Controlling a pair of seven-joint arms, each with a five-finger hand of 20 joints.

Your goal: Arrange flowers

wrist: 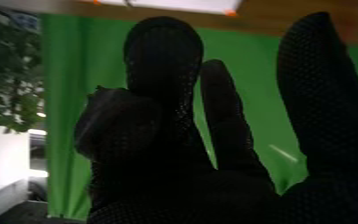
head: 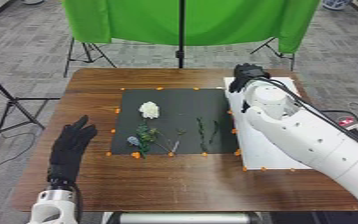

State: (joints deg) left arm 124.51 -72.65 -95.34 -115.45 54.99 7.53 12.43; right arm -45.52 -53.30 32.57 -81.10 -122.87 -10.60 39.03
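The robot's right hand [head: 247, 73], in a black fabric glove, is over the far end of a white board [head: 265, 145] on the right side of a brown wooden table [head: 184, 182]. Its fingers and thumb are apart, mostly extended, with the green cloth [wrist: 238, 45] seen between them in the right wrist view. Just left of the board lies a dark mat [head: 171, 100] edged with small orange markers, and the flowers and greenery rest on it, all well apart from the right hand, to its left and nearer the robot. Closest to the board are two slim green stems: a shorter, plain one [head: 214, 132] and, beside it, a longer one [head: 201, 134] with small leaves along its length. Farther left are a small green sprig [head: 180, 132] and, nearer the robot, a thin pale stem [head: 175, 146]. Next comes a bushy, deep green cluster [head: 146, 133], with a dusty blue flower head [head: 134, 141] close against its left side. Beyond the cluster, toward the mat's far side, is a white flower [head: 149, 110], its head full, ruffled and a little longer than wide. Left of the mat, the black-gloved left hand [head: 67, 150] is above the table, its fingers extended and slightly spread, thumb held out.
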